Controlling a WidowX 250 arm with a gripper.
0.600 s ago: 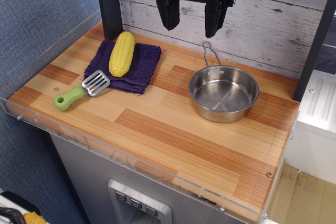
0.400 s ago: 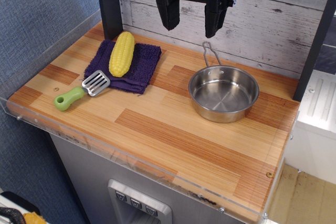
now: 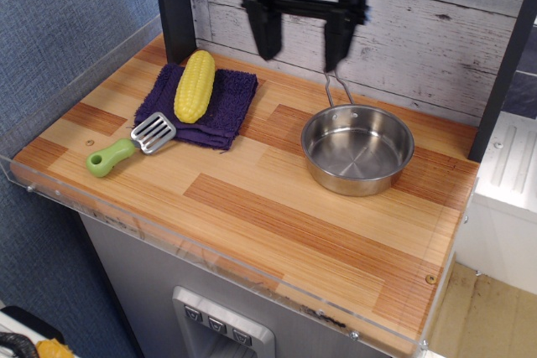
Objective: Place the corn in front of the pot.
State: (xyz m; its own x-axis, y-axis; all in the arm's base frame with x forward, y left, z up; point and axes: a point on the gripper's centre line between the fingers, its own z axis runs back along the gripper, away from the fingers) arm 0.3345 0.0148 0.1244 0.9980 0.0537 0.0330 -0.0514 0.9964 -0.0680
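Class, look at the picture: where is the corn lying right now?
The corn lies on the purple cloth at the table's back left, just behind the green-handled spatula and well left of the pot.

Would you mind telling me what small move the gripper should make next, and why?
Probably shift toward the corn and descend over it. The gripper hangs open and empty near the back wall, above the gap between cloth and pot, while the corn lies untouched on the cloth.

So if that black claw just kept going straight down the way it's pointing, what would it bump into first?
Probably bare wood. The gripper hangs open, fingers pointing down, above the table between the purple cloth and the pot. Its right-hand finger might catch the pot's wire handle; depth is hard to judge.
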